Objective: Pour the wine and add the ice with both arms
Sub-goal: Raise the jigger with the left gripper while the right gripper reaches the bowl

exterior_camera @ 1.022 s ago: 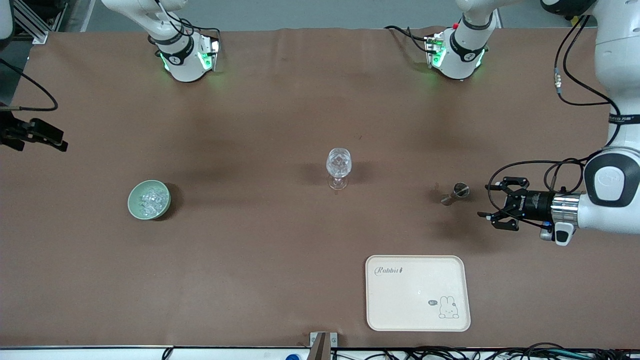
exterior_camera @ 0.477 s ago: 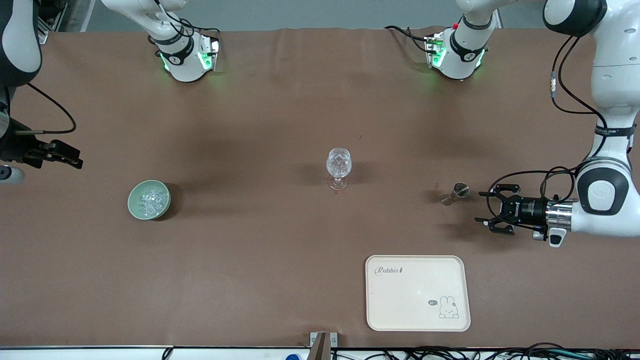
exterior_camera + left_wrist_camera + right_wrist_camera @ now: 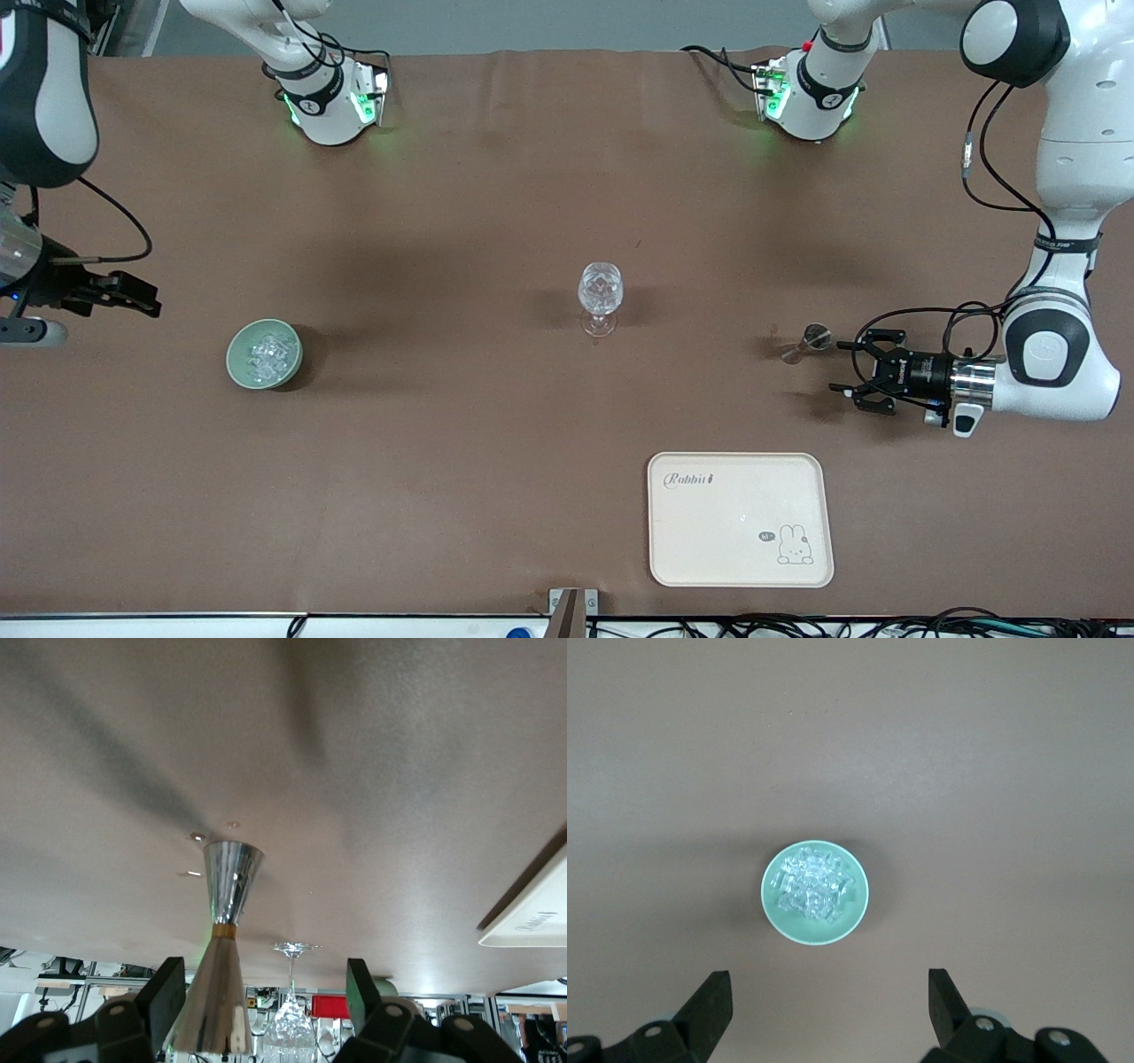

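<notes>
Right gripper (image 3: 133, 297) over the table at the right arm's end, fingers wide apart, holding nothing. Green bowl (image 3: 264, 354) lying just ahead of these fingers and lower down — full of ice (image 3: 266, 353), a heap of clear cubes. In the right wrist view, bowl (image 3: 815, 893) centred between the two spread fingers (image 3: 709, 1005), but seemingly a move across as well as a descent needed to reach the cubes.

Wine glass (image 3: 600, 297) upright in the middle of the table, well apart from both grippers, empty, as it seems.

Metal jigger (image 3: 806, 343) standing upright, long axis vertical, directly ahead of the left gripper (image 3: 852, 371). Left gripper low and level with fingers apart, empty — jigger (image 3: 221, 948) just ahead of the fingertips, nearer to one finger (image 3: 164, 992), not yet clamped. Likely next: short advance, then closing on the waist.

Cream tray (image 3: 741, 518) beside the left gripper, empty.
</notes>
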Motion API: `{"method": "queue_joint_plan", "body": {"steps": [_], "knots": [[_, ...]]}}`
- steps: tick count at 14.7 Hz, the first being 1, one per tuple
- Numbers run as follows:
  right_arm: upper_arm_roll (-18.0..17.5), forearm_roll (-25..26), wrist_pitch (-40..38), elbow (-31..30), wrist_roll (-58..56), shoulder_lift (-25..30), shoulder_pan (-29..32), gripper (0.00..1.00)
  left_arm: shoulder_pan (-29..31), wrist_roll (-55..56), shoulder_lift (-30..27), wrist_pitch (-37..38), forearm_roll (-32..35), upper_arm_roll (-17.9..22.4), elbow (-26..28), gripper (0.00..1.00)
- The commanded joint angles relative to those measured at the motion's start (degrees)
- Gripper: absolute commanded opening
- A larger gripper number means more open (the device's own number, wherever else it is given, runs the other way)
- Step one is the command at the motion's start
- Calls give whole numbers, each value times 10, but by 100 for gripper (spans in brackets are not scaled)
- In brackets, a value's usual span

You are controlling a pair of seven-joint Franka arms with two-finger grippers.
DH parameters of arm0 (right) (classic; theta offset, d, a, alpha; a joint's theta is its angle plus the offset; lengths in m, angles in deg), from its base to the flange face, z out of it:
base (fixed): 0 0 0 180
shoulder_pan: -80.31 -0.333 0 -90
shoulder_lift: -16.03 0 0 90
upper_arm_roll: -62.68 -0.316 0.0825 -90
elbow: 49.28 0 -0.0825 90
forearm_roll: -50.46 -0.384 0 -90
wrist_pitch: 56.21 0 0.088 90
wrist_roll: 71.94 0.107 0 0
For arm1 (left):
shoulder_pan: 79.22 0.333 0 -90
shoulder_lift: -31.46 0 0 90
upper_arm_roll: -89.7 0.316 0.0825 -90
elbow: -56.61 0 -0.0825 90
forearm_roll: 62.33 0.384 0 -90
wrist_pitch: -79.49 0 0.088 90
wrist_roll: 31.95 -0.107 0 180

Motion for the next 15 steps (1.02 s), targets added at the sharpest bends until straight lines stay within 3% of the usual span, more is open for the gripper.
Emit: {"method": "queue_joint_plan", "body": {"steps": [1, 5, 15], "knots": [[-4, -8, 65, -63, -9, 6, 7, 98, 6, -33, -1, 1, -22, -4, 18, 81], [-4, -7, 162, -128, -9, -18, 7, 98, 6, -62, 8, 3, -34, -4, 29, 80], [-6, -8, 199, -129, -9, -103, 6, 97, 5, -94, 30, 5, -69, -6, 46, 72]]}}
